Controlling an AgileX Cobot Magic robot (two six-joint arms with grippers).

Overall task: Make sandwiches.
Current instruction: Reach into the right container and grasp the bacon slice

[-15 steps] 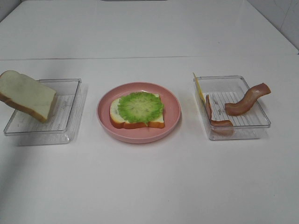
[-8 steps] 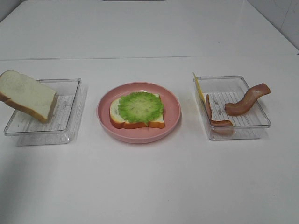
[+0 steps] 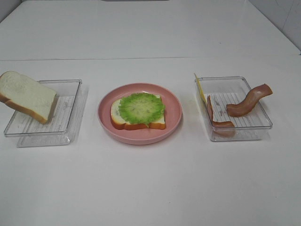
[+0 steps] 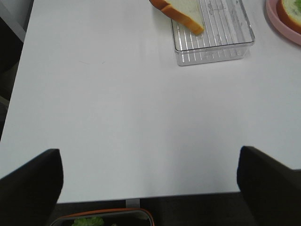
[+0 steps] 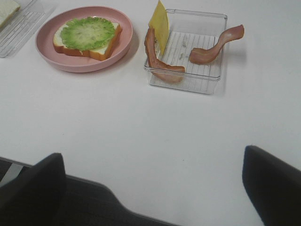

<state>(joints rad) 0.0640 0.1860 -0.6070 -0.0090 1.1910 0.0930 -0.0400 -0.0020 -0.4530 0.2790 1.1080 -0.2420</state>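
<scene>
Left end effector and right end effector spread empty, the arched bacon strip looks best pinched at its raised end.

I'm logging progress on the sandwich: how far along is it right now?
Done: a bread slice topped with lettuce lies on the pink plate. In hand: nothing; the left end effector and right end effector are open and empty, away from the food. Left: the cheese square and bacon strips sit in the right tray, and the second bread slice leans on the left tray.
</scene>
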